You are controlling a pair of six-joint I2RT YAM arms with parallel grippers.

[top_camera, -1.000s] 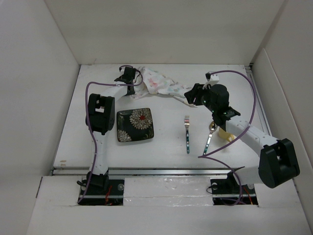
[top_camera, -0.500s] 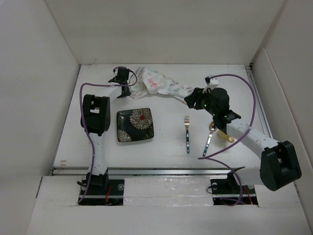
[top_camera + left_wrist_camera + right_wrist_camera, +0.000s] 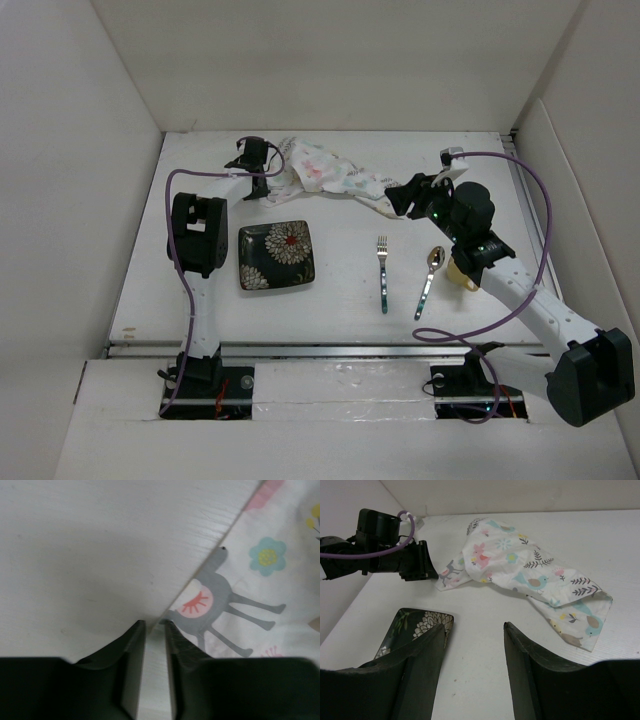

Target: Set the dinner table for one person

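The dinner table is a plain white tabletop. A crumpled patterned cloth placemat lies at the back. My left gripper sits low at the cloth's left corner; in the left wrist view its jaws stand narrowly open over bare table, with the cloth's edge just at the tips. My right gripper hovers near the cloth's right end, half open and empty. A dark floral square plate, a fork and a spoon lie nearer the front.
A yellow object lies half hidden under my right arm, beside the spoon. White walls enclose the table on the left, back and right. In the right wrist view the plate is just beyond the left finger.
The left gripper's jaws are closing at the cloth corner. My right arm has swung out to the right, uncovering the spoon's bowl; its jaws stay equally wide.
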